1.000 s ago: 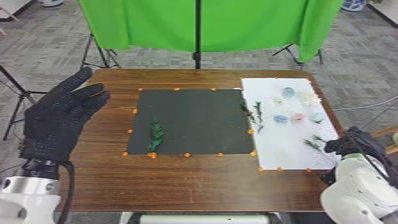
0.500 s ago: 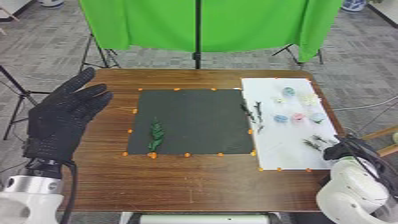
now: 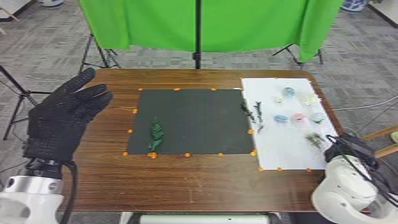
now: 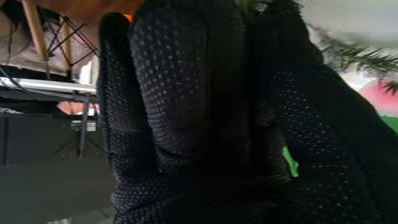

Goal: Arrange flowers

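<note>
Right hand (image 3: 354, 147), grip impossible to tell, near the spiky sprig (image 3: 314, 138), wooden bars (image 3: 382, 132) nearby, pink flower (image 3: 316, 117) beyond.

Room lies between leafy sprig (image 3: 156, 136) and dark stems (image 3: 258, 111).

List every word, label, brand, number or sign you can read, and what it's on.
None readable.
Pale marks on a dark thing in the right wrist view: too small to read.
Black mat, white sheet: no lettering I can make out.
</note>
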`<state>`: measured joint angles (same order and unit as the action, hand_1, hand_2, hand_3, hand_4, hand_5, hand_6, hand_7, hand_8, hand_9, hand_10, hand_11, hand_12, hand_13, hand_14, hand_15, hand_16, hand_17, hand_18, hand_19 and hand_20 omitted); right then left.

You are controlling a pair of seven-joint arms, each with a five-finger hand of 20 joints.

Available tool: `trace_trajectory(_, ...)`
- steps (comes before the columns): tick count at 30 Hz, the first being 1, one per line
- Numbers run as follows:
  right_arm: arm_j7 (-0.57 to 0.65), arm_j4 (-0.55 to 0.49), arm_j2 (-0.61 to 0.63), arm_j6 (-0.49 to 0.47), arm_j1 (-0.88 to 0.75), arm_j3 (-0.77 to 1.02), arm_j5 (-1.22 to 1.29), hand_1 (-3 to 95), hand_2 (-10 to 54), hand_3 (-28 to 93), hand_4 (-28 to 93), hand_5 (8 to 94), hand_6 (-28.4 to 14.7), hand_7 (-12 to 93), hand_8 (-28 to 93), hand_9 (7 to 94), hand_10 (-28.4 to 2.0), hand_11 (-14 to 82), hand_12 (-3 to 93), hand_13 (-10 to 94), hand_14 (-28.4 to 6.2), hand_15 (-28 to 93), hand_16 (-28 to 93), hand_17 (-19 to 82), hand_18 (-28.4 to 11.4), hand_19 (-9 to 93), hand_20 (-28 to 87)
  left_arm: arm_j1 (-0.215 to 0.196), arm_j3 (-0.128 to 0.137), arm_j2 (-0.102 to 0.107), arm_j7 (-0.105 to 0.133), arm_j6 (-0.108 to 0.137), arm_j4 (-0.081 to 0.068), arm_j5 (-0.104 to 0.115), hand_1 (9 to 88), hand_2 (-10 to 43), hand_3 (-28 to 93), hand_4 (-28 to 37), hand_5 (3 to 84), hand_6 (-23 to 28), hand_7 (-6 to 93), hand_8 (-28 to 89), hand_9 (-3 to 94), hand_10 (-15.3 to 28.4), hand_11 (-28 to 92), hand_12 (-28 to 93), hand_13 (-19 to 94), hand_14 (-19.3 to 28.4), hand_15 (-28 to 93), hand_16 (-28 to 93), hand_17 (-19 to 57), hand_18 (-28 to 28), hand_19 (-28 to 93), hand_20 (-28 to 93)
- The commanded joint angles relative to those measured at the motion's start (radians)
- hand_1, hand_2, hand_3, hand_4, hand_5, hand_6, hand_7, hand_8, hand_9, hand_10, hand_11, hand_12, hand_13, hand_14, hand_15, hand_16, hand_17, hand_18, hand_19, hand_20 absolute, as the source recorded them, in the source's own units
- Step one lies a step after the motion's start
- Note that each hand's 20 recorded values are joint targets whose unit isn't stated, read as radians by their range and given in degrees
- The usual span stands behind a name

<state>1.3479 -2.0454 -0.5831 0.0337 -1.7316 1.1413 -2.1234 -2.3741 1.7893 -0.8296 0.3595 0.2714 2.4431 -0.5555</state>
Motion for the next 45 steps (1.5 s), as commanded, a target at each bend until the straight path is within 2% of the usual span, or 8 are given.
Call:
trace_trajectory(1,-0.011,0.010,0.021,0.070,-0.011,-0.032,-0.067,57.3,-9.5,61,-28,81.1,1.3,30,1,89.4,-9.0,31.0,23.1,88,-5.0,54,18,48,-15.7,91,-26,-0.013,-0.002,-0.009,-0.007,0.000,-0.005,-0.003,24.1,6.3,79,-20.1,37.2,9.7,16.1,-10,34.2,21.8,29,12,23,28.3,51,-9,-10.5,24.2,55,17)
trace_trajectory(17,-0.022,-0.107,0.042,0.217,0.053,-0.054,-0.207,56.1,-9.5,69,-28,87.6,-2.0,24,9,92.4,-9.0,34.6,22.8,90,-4.9,58,19,47,-17.7,93,-15,-0.016,0.008,-0.009,-0.010,0.006,0.003,-0.006,24.1,6.3,79,-20.0,37.2,9.7,16.1,-10,34.3,21.9,29,12,23,28.3,51,-9,-10.5,24.2,54,17)
trace_trajectory(26,-0.107,-0.153,-0.044,0.211,0.388,-0.310,-0.165,55.4,-9.5,71,-28,89.1,-2.6,23,12,93.4,-9.6,34.4,23.6,91,-5.8,59,19,47,-18.5,93,-12,0.007,0.026,-0.012,-0.044,0.011,0.013,-0.015,24.2,6.4,79,-20.1,37.2,9.7,16.2,-10,34.3,21.8,29,12,23,28.4,51,-9,-10.5,24.2,55,17)
trace_trajectory(29,-0.158,-0.127,-0.125,0.189,0.519,-0.413,-0.115,55.3,-9.5,71,-27,89.4,-2.7,23,13,93.6,-9.8,34.7,23.5,91,-5.9,59,20,47,-18.7,93,-11,0.032,0.022,-0.012,-0.073,0.013,0.012,-0.019,24.1,6.3,79,-20.0,37.2,9.7,16.1,-11,34.3,21.8,29,12,23,28.4,51,-9,-10.5,24.2,55,17)
trace_trajectory(32,-0.193,-0.085,-0.215,0.166,0.625,-0.494,-0.067,55.2,-9.5,71,-27,89.5,-2.8,22,13,93.6,-10.0,35.0,23.3,91,-6.0,59,20,47,-18.9,93,-11,0.089,-0.004,-0.007,-0.109,0.001,-0.001,-0.022,24.2,6.3,79,-20.1,37.2,9.7,16.1,-10,34.3,21.9,29,12,23,28.4,51,-9,-10.5,24.2,55,17)
trace_trajectory(38,-0.259,0.030,-0.394,0.107,0.788,-0.646,0.012,55.1,-9.5,71,-26,89.7,-2.7,22,13,93.7,-10.1,35.6,22.4,91,-6.0,59,20,47,-19.2,93,-9,0.108,0.002,0.001,-0.120,0.003,0.000,-0.026,24.2,6.4,79,-20.1,37.2,9.7,16.2,-10,34.3,21.8,29,12,23,28.4,51,-9,-10.5,24.2,55,17)
trace_trajectory(43,-0.255,0.096,-0.465,0.079,0.842,-0.726,0.064,54.9,-9.5,71,-26,89.6,-2.7,22,14,93.7,-10.2,36.0,21.8,91,-5.9,59,20,47,-19.3,93,-9,0.156,-0.022,0.014,-0.138,-0.015,-0.013,-0.025,24.2,6.4,79,-20.0,37.2,9.7,16.2,-11,34.3,21.8,29,12,23,28.3,51,-9,-10.5,24.2,55,17)
trace_trajectory(45,-0.247,0.119,-0.480,0.084,0.873,-0.769,0.081,54.8,-9.5,71,-26,89.6,-2.7,22,14,93.7,-10.2,36.0,21.6,91,-5.9,59,20,47,-19.3,93,-8,0.167,-0.025,0.021,-0.131,-0.022,-0.020,-0.025,24.2,6.4,79,-20.1,37.2,9.7,16.2,-11,34.3,21.9,29,12,23,28.3,51,-9,-10.5,24.2,55,17)
